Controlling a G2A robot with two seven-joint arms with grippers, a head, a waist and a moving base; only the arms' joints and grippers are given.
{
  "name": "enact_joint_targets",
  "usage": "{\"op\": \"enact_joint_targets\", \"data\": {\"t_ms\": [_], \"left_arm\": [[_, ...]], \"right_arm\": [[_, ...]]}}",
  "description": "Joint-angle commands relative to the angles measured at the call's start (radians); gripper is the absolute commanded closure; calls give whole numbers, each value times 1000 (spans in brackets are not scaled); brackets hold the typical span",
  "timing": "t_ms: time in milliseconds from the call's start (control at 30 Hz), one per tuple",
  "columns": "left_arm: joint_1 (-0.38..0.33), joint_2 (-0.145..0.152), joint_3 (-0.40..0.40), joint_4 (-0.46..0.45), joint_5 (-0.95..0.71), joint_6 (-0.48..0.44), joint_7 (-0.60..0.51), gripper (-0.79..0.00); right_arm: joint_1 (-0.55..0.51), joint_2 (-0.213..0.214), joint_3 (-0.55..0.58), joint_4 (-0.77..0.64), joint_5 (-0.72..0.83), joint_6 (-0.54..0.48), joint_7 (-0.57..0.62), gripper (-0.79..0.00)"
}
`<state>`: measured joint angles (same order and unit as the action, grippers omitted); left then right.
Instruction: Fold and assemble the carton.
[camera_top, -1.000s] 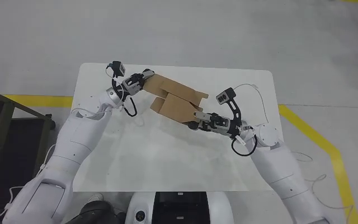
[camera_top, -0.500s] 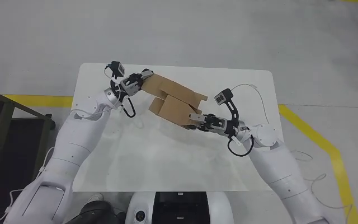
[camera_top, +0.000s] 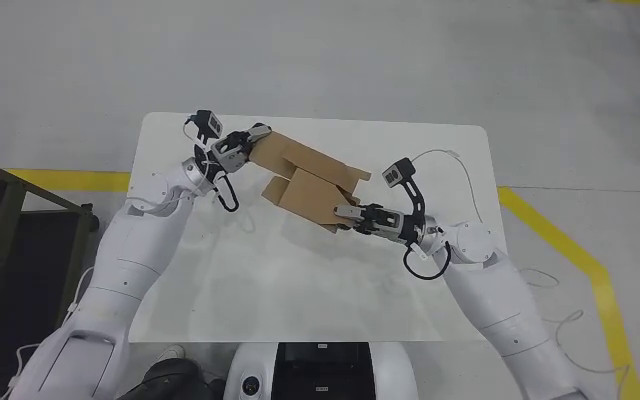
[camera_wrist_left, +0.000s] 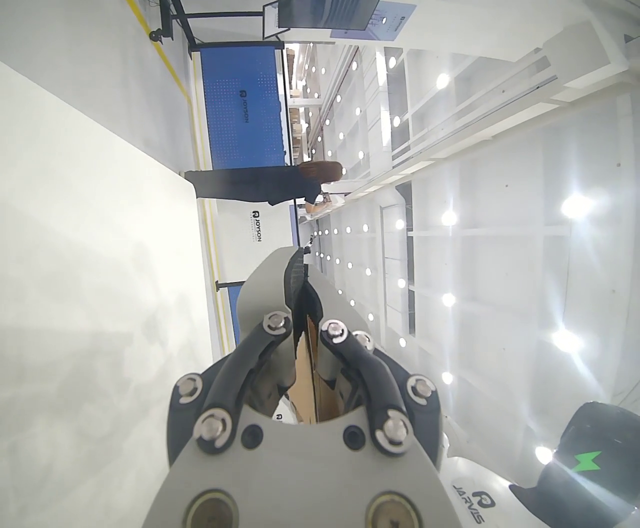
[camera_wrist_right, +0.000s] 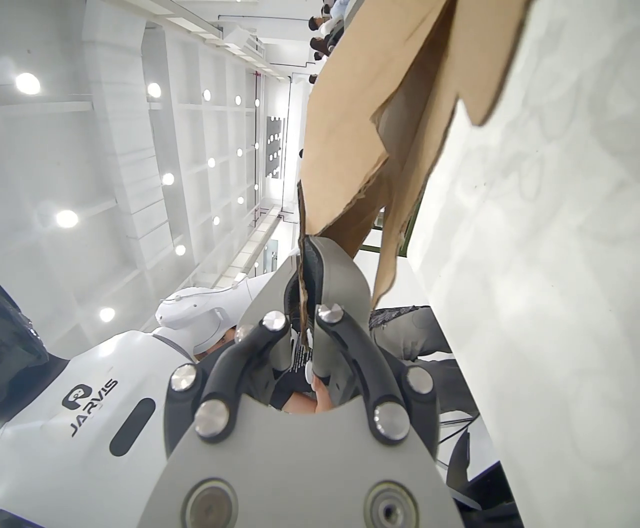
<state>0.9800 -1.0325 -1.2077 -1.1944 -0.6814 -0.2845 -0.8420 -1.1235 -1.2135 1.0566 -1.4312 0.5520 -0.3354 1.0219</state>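
A brown cardboard carton (camera_top: 308, 180) hangs partly unfolded above the white table (camera_top: 300, 290), held between both arms. My left gripper (camera_top: 256, 135) is shut on the carton's far left edge; a strip of cardboard (camera_wrist_left: 305, 370) sits between its fingers. My right gripper (camera_top: 345, 213) is shut on the carton's near right flap, and the cardboard edge (camera_wrist_right: 350, 150) runs from between its pads up and away. Loose flaps stick out at the carton's right end (camera_top: 358, 172) and lower left (camera_top: 276, 190).
The white table reaches from the carton to the near edge with bare surface in front (camera_top: 280, 300). A thin white cable (camera_top: 465, 175) lies on the table's right side. A dark frame (camera_top: 20, 230) stands on the floor off the table's left edge.
Both grippers and the carton have shifted slightly left. The right gripper has moved along with the left one, keeping the carton's span about the same. The left grip holds unchanged; the right gripper has closed on the carton.
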Motion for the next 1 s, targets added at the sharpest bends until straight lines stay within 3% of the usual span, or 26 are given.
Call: {"op": "enact_joint_targets", "data": {"t_ms": [0,233,467,700,967], "left_arm": [[3,0,-4,0,8,7,-3,-785],[9,5,-28,21,46,9,-36,-785],[-6,27,-109,51,85,13,-125,-785],[16,51,-180,-12,66,62,-308,-785],[40,58,-163,-89,78,94,-439,-785]], "right_arm": [[0,0,1,-2,1,3,1,0],[0,1,9,-8,11,14,4,0],[7,8,32,-22,9,52,36,0],[19,22,61,-38,20,140,140,0],[14,31,72,-47,27,202,192,0]]}}
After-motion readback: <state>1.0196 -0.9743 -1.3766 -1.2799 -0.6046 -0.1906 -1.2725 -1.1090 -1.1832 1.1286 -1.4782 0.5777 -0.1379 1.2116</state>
